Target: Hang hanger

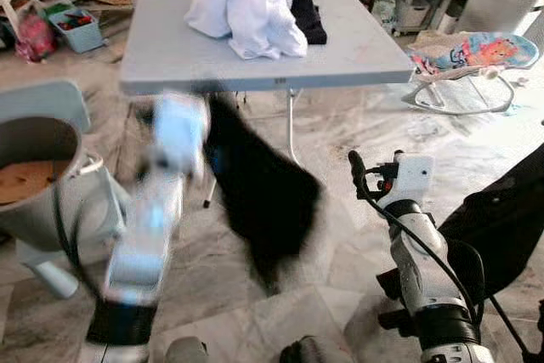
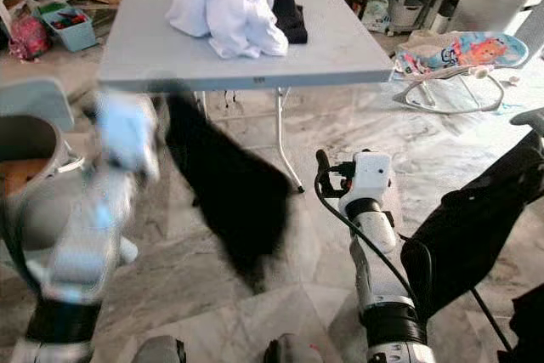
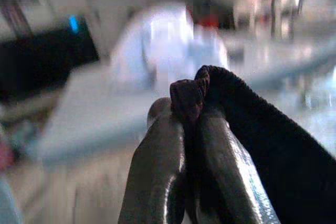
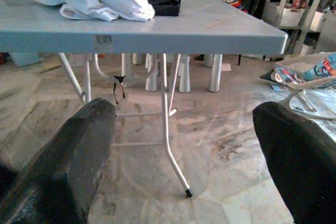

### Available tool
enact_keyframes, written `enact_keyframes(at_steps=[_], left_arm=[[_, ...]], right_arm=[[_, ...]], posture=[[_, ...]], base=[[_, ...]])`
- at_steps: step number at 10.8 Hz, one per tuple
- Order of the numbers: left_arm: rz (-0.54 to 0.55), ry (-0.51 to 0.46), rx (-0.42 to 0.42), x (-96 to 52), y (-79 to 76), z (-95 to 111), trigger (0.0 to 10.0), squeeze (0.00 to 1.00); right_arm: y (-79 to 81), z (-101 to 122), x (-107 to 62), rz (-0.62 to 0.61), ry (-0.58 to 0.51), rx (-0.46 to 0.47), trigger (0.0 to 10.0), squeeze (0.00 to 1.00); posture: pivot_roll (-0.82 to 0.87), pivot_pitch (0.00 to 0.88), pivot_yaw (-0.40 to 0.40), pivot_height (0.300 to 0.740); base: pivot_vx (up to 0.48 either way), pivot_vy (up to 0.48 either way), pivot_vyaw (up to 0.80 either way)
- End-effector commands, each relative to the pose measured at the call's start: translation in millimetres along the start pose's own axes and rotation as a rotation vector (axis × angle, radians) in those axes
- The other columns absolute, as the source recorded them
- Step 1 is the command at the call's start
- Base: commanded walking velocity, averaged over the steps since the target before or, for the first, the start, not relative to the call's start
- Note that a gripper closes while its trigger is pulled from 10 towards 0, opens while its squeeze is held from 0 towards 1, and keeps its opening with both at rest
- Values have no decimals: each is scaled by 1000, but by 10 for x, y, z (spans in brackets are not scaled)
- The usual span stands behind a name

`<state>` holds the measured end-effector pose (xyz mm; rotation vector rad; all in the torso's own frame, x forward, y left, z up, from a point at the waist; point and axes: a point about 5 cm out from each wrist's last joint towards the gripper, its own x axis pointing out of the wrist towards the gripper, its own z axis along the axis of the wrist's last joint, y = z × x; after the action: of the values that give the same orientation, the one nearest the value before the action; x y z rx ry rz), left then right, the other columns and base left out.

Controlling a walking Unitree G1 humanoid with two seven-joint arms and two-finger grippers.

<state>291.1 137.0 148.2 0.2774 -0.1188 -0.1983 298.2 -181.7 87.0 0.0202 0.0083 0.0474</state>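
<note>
Left wrist view has the left gripper (image 3: 191, 129) pinching a bunched fold of black cloth (image 3: 252, 135) between its pressed-together fingers, likely so the garment can be carried and hung. From the head, that cloth (image 1: 268, 197) dangles blurred below the raised left arm, in front of the grey table (image 1: 357, 48) with white laundry (image 1: 246, 6) on it. No hanger is clearly visible. Right gripper (image 4: 184, 150) hovers spread wide and empty, a little above table height, facing the table legs.
</note>
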Motion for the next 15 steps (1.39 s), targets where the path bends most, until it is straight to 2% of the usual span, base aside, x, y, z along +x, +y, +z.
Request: enact_keyframes(at_steps=[1, 3, 13, 15], left_arm=[[18, 12, -2, 3, 38, -39, 10000, 0], [16, 41, -43, 4, 31, -103, 10000, 0], [-4, 18, -41, 40, 18, -82, 10000, 0], [-48, 4, -66, -8, -25, -130, 10000, 0]], right_arm=[[-17, -5, 8, -12, 14, -3, 10000, 0], [-28, -4, 15, -17, 21, -1, 10000, 0], [-25, 5, 10, -16, 24, -10, 10000, 0], [-26, 7, 2, -13, 22, -7, 10000, 0]], posture=[[-19, 74, -59, 740], [-26, 75, -64, 740], [-27, 86, -67, 740], [-28, 89, -68, 740]], base=[[0, 0, 0], [0, 174, -400], [0, 454, -786], [0, 152, -331]])
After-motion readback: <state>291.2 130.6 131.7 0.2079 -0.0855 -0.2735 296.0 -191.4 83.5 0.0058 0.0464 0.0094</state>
